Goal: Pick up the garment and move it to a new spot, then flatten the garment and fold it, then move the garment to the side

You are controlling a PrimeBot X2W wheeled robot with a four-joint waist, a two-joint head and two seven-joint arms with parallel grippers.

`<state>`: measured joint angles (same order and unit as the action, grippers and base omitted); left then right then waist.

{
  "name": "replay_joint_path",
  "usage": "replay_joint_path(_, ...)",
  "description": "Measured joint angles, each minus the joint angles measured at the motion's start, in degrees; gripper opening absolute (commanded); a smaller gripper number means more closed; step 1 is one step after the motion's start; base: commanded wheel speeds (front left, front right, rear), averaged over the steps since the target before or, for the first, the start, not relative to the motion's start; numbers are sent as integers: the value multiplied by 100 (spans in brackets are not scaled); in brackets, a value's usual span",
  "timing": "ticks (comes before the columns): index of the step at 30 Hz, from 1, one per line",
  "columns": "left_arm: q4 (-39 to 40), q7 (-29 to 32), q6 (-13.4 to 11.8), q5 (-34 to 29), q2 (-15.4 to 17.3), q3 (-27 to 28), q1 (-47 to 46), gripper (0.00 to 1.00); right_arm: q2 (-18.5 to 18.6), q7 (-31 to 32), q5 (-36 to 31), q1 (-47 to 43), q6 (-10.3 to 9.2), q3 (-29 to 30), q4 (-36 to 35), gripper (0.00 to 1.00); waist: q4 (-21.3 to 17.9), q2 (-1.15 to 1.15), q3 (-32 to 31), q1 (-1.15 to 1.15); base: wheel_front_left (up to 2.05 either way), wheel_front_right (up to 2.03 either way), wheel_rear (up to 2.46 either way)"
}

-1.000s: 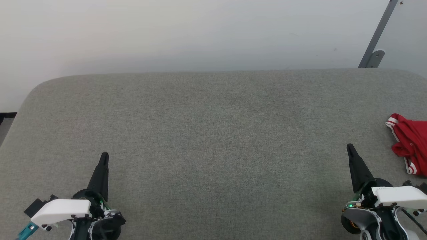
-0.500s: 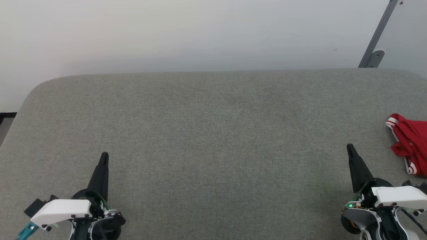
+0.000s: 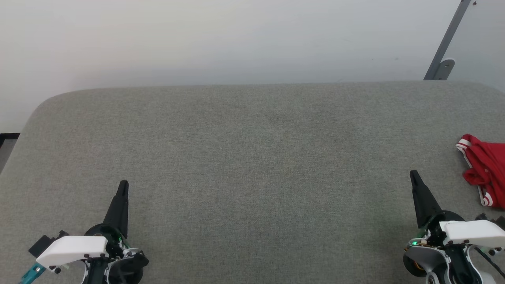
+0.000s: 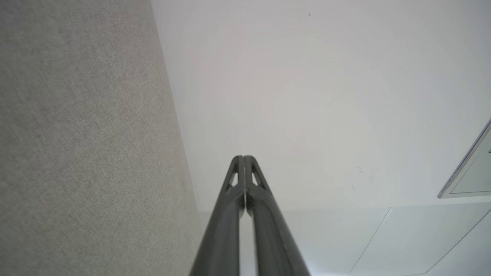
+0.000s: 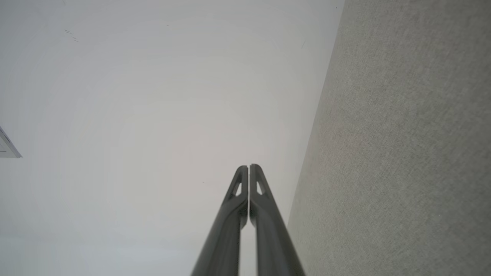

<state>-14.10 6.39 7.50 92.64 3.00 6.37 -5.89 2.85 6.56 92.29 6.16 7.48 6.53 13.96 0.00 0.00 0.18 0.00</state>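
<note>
The crumpled bright red soft-fabric shirt with red-and-white striped trim (image 3: 484,167) lies bunched at the far right edge of the grey woven-fabric padded surface (image 3: 252,157); the border of the head view cuts part of it off. My right gripper (image 3: 413,174) stands near it without touching, its two long dark fingers (image 5: 268,237) pressed together and empty. My left gripper (image 3: 124,184) is well apart at lower left, likewise pressed together and holding nothing. A plain white wall (image 3: 236,39) stands behind.

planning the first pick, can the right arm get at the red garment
Probably yes: the garment lies just right of the right gripper, bare grey surface between them; the shut jaws must open first.
</note>
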Motion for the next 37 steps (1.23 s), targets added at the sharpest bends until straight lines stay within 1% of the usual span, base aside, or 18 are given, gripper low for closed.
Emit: replay_joint_path(37,0,12,0,-7,-7,8,0,0,0,0,0,0,0,2,0,0,0,0,0,0,0,0,0)
